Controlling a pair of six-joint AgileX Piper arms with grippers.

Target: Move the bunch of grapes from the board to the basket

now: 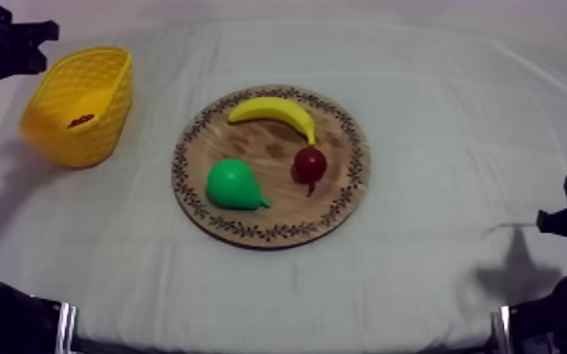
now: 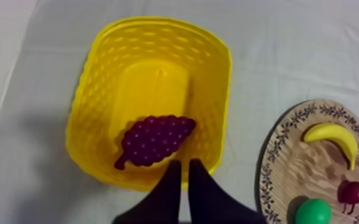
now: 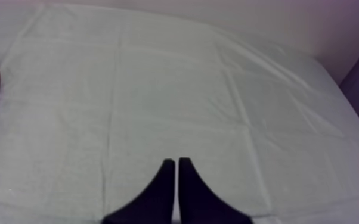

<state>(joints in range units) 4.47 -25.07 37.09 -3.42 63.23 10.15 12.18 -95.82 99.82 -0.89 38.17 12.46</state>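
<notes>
A: State of our left gripper (image 2: pixel 182 164)?
B: Fingers together, empty, above the yellow basket (image 2: pixel 86 101). The bunch of grapes (image 2: pixel 155 140) lies inside it.
A: And our right gripper (image 3: pixel 176 162)?
B: Closed likewise (nothing held), over the cloth (image 3: pixel 176 89). The wooden board (image 2: pixel 301 173) lies to the right of the basket.

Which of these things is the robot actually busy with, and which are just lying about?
In the job: bunch of grapes, lying in the yellow basket; wooden board; left hand, above the basket.
Just lying about: banana, pear, small red fruit, all on the board.
</notes>
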